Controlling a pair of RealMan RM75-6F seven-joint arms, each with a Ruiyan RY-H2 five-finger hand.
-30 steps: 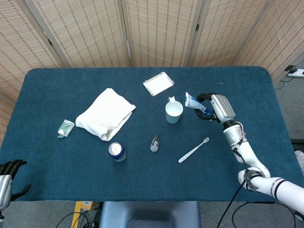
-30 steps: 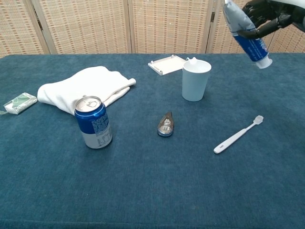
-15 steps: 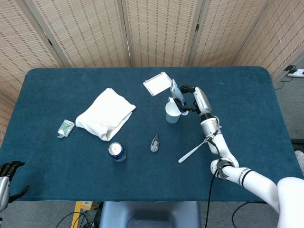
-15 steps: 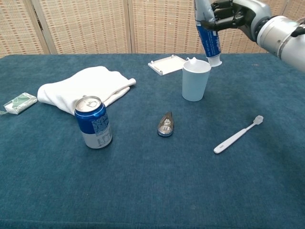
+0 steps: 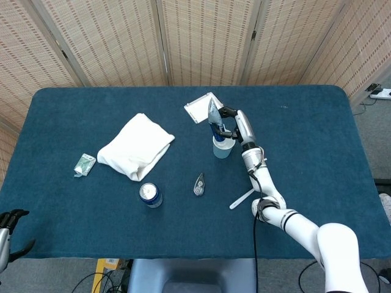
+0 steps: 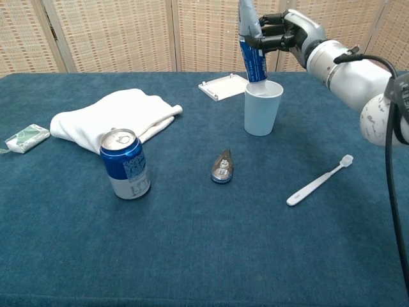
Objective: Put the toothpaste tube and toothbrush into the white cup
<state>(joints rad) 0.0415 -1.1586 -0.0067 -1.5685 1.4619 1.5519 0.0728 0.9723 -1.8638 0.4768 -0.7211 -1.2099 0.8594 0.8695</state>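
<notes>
Chest view: toothpaste tube [image 6: 252, 54] bottom hidden inside white cup [image 6: 262, 109].

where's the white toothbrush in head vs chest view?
Head view: white toothbrush lies on the blue cloth right of centre, partly hidden behind the right arm.
Chest view: toothbrush lies lower right, in full view.
Shared landmark: the white cup, farther back and to its left in both views.

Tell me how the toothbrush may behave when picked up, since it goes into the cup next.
The toothbrush looks thin, stiff and light, so it should lift without flopping. Lying flat on the blue cloth, it offers little height to grip and may slide or pivot under fingers. Its narrow handle could slip from a loose pinch.
</notes>
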